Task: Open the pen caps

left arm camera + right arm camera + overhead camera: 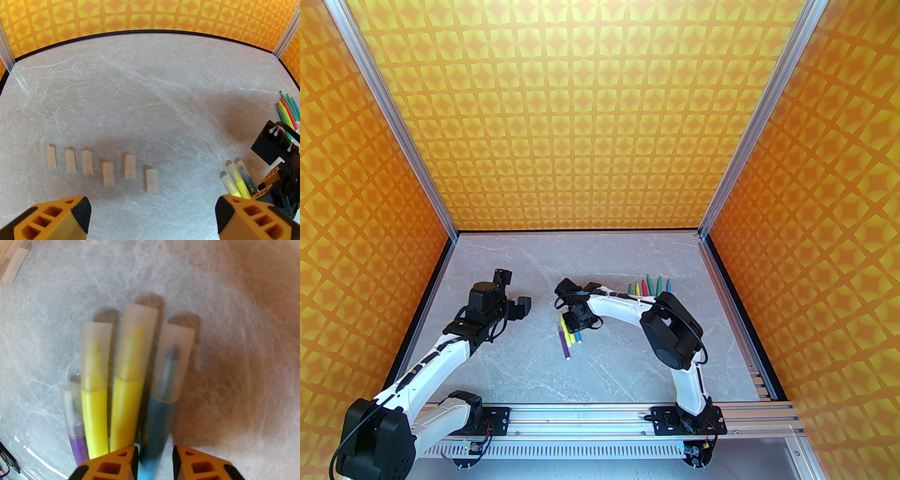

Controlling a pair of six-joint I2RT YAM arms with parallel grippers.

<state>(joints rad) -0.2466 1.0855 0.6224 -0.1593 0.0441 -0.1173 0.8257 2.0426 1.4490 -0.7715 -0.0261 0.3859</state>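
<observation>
four capped pens (96, 418) lie bunched on the table (234, 310); our right gripper (154, 460) straddles the blue pen (159, 418), jaws narrow, though we cannot tell if they pinch it. our left gripper (152, 208) hangs wide, empty, above six loose caps (131, 166). a skewed pinch could drag the neighbouring yellow pen (124, 413) along or roll the blue one free.

6 loose caps (108, 174), 10 pens (126, 413), 4 capped
</observation>
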